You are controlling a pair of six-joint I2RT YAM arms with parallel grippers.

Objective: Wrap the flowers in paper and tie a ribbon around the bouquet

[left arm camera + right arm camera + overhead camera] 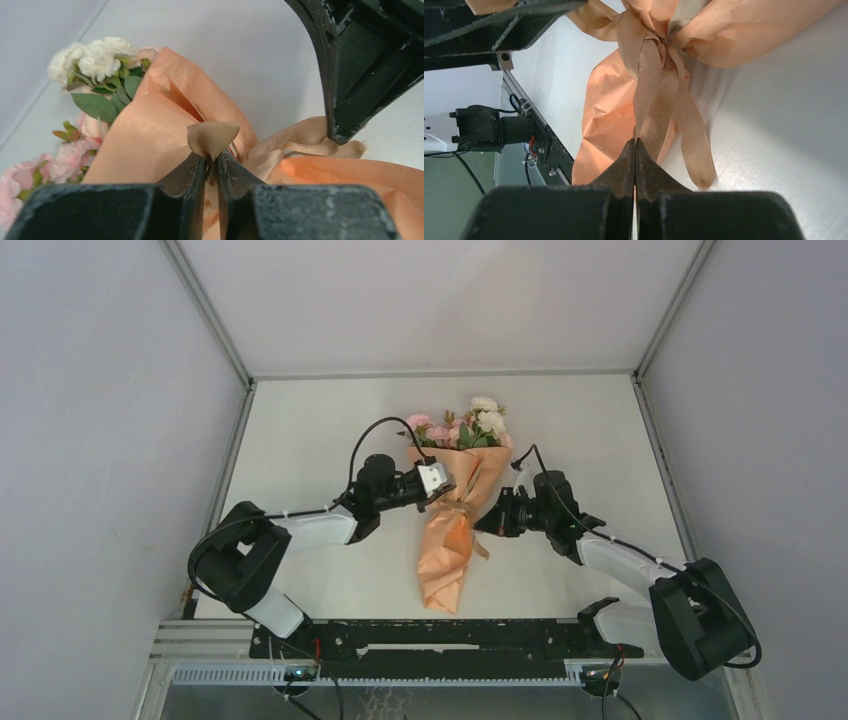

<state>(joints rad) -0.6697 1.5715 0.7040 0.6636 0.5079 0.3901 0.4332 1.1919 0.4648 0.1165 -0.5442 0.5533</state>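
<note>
Orange-tan paper (447,560) wraps the bouquet (455,530), which lies on the white table (300,430) between both arms in the top view, narrow end toward the bases; flowers (470,425) show at the far, wide end; left gripper (447,487) and right gripper (488,520) meet its waist from opposite sides. Left wrist view: fingers stand narrowly apart, pinching a folded loop of tan ribbon (212,137) at their tips; white and pink roses lie to the left. Right wrist view: jaws are pressed together on a ribbon strand running from the knot (664,42); another tail rests on the table.
</note>
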